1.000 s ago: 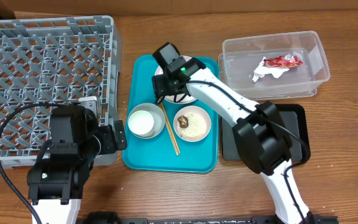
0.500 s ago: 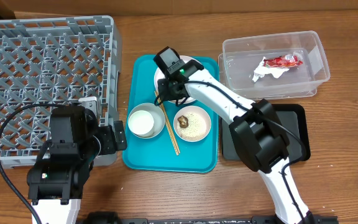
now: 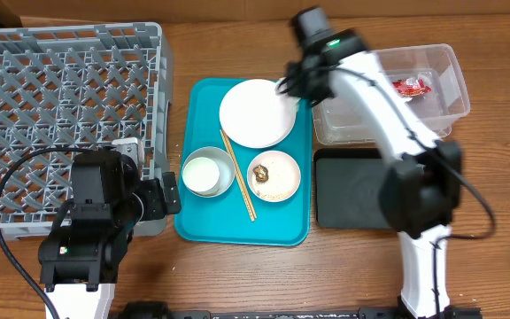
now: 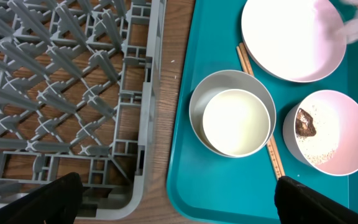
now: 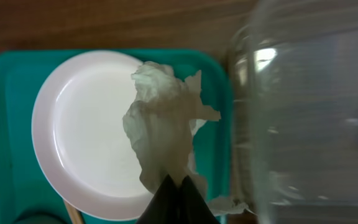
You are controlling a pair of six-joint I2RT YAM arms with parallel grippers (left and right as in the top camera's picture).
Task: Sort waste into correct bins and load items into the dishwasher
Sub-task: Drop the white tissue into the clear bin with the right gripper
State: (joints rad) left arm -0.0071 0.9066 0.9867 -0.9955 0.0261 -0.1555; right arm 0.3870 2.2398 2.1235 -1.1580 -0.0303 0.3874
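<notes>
The step in hand was binning the paper (image 5: 166,118). The right gripper (image 5: 178,199) had its fingers pressed together on the lower end of the crumpled sheet, which hung over the right side of the plate (image 5: 79,137), just beside the tub (image 5: 309,106). In the overhead view that spot was blurred, so the paper looked like no more than a pale smear at the tray's (image 3: 193,115) upper right corner.

The wrapper (image 3: 412,86) lay in the tub, so that was probably where the paper belonged too. The next move called for carrying the sheet right, over the tub's near wall, and only then parting the fingers. The wall stood in the way. A loose flap of paper hung low beside it and might catch on the rim unless the sheet was held high enough.

The rest was untouched. The bowl (image 3: 275,175) held rice and a brown scrap, the cup (image 3: 207,171) stood to its left, and the chopsticks (image 3: 237,175) lay between them. The black tray (image 3: 352,190) sat below the tub. The left gripper (image 3: 166,195) hovered at the rack's (image 3: 60,106) lower right corner, its fingers (image 4: 312,205) spread wide and holding nothing.
</notes>
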